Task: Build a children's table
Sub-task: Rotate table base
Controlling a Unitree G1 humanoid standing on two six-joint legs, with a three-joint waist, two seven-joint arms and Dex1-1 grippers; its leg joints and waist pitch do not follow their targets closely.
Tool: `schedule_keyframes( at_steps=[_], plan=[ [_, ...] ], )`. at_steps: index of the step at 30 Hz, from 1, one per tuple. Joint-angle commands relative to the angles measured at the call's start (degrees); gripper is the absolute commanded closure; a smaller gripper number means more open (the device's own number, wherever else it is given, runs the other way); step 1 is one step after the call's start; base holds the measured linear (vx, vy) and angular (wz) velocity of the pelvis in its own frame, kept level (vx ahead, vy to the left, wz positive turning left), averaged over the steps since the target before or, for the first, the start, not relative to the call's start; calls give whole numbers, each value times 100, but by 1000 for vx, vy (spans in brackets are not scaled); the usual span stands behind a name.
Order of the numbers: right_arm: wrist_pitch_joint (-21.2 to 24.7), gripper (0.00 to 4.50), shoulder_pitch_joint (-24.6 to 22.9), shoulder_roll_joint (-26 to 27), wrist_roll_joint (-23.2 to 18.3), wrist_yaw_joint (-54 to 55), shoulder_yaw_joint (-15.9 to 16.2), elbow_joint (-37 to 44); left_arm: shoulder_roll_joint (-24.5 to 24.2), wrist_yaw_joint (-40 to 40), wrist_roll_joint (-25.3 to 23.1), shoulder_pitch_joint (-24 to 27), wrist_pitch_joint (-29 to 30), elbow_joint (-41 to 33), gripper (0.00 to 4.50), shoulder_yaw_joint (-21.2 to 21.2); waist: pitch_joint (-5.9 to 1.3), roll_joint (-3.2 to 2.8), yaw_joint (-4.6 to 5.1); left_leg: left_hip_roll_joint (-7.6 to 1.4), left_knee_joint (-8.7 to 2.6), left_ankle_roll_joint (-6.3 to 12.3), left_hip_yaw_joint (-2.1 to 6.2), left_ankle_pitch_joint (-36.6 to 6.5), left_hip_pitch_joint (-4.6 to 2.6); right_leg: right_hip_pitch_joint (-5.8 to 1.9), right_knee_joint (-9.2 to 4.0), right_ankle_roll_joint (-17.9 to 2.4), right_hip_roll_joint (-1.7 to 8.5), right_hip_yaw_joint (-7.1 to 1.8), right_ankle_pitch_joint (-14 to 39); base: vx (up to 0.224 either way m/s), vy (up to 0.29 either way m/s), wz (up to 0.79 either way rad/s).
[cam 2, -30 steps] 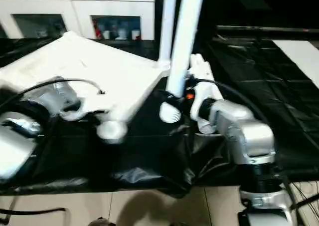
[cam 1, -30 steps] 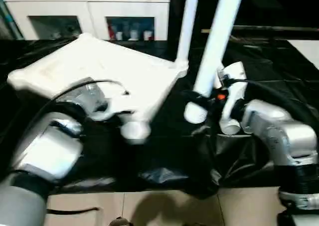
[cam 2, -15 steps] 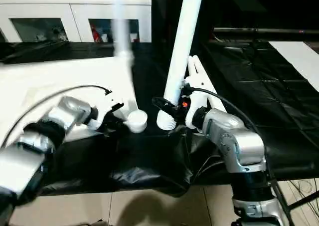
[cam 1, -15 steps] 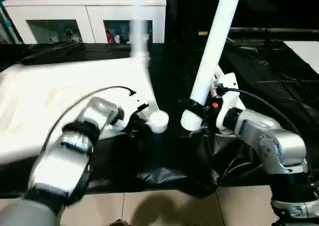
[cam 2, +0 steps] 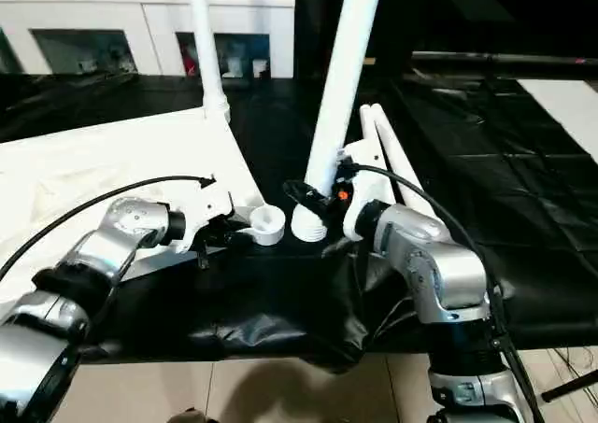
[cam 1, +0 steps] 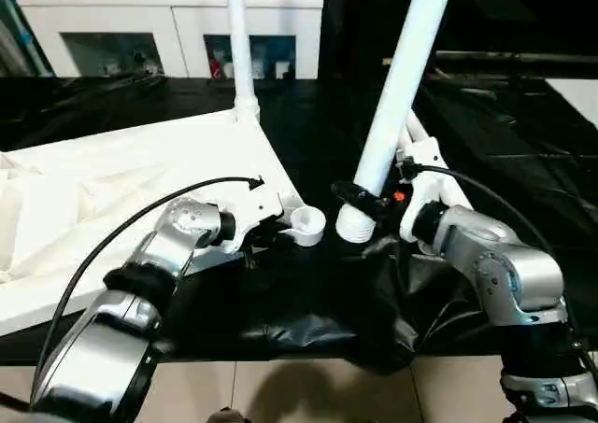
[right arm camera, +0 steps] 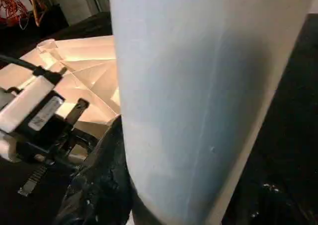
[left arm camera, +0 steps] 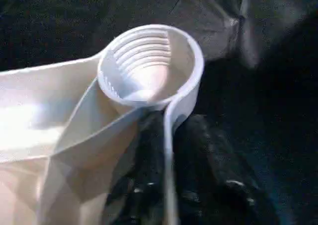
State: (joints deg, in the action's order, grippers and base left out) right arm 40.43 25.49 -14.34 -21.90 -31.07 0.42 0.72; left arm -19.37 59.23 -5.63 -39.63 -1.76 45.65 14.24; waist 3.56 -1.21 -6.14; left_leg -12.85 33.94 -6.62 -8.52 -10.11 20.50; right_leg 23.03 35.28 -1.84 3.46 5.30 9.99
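On the left side of the black-covered worktop (cam 1: 308,302) lies the white table top (cam 1: 121,190), upside down, with its ribbed underside facing up. One white leg (cam 1: 238,45) already stands upright in its far corner, in front of a white cabinet (cam 1: 168,26) with glass doors at the back.

The near corner of the table top ends in a round corner socket (cam 1: 306,223), which is empty; the left wrist view shows the thread ridges inside the socket (left arm camera: 149,66). The left end effector (cam 1: 264,232) is at this corner. Its two black fingers (left arm camera: 149,175) are closed on the thin side wall of the table top just behind the socket, one finger on each side of the wall.

Just to the right of the socket, very near but apart from it, is the lower end of a second leg (cam 1: 402,87). This leg is tilted, its upper part leaning to the right and going out of the picture at the top. The right end effector (cam 1: 360,199) holds this leg close to its ribbed lower end, with its black fingers closed around the tube. The end of the leg hangs beside the socket, not inside it.

Behind the right end effector, two more white legs (cam 2: 392,157) lie side by side on the black cover.
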Motion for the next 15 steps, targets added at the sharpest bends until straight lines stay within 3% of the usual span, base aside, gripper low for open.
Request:
schedule_keyframes(
  at_steps=[1, 4, 6, 7, 11, 12, 15],
  plan=[
    [-119, 264, 140, -19, 34, 15, -12, -53, -181, -56, -23, 79, 129, -198, 322, -85, -489, 53, -5, 8, -335, 163, -83, -474, 17, -388, -357, -933, 421, -321, 722, 0, 0, 0],
    [-148, 264, 164, -30, 44, -41, 20, -94, -338, -91, -99, 79, 143, -84, 315, -93, -454, 57, 4, 21, -355, 105, -85, -694, 9, -375, -428, -714, 421, -315, 1304, 0, 0, 0],
    [-173, 264, 176, -33, 54, -74, 38, -121, -433, -69, -69, 90, 256, -76, 312, -124, -451, 44, 8, 15, -363, 77, -79, -721, 1, -366, -435, -663, 422, -316, 1398, 0, 0, 0],
    [-191, 264, 176, -39, 65, -85, 52, -130, -531, -20, -20, 132, 388, -174, 346, -172, -450, 38, 8, 7, -367, 57, -78, -757, -9, -356, -435, -680, 426, -316, 1411, 0, 0, 0],
    [-192, 264, 165, -47, 56, -92, 60, -116, -586, 38, 137, 259, 702, -548, 362, -304, -450, 37, 32, 5, -367, 33, -77, -771, -5, -359, -412, -768, 426, -321, 1281, 0, 0, 0],
    [-196, 264, 155, -50, 54, -101, 69, -111, -610, 95, 192, 315, 761, -689, 390, -316, -451, 46, 33, 5, -366, 37, -79, -761, -3, -365, -409, -782, 432, -323, 1277, 0, 0, 0],
    [-230, 264, 145, -37, 62, -111, 94, -138, -651, 292, 212, 438, 784, -813, 397, -196, -451, 36, 42, 6, -365, 69, -82, -721, -5, -352, -408, -804, 417, -328, 1191, 0, 0, 0]
  ],
)
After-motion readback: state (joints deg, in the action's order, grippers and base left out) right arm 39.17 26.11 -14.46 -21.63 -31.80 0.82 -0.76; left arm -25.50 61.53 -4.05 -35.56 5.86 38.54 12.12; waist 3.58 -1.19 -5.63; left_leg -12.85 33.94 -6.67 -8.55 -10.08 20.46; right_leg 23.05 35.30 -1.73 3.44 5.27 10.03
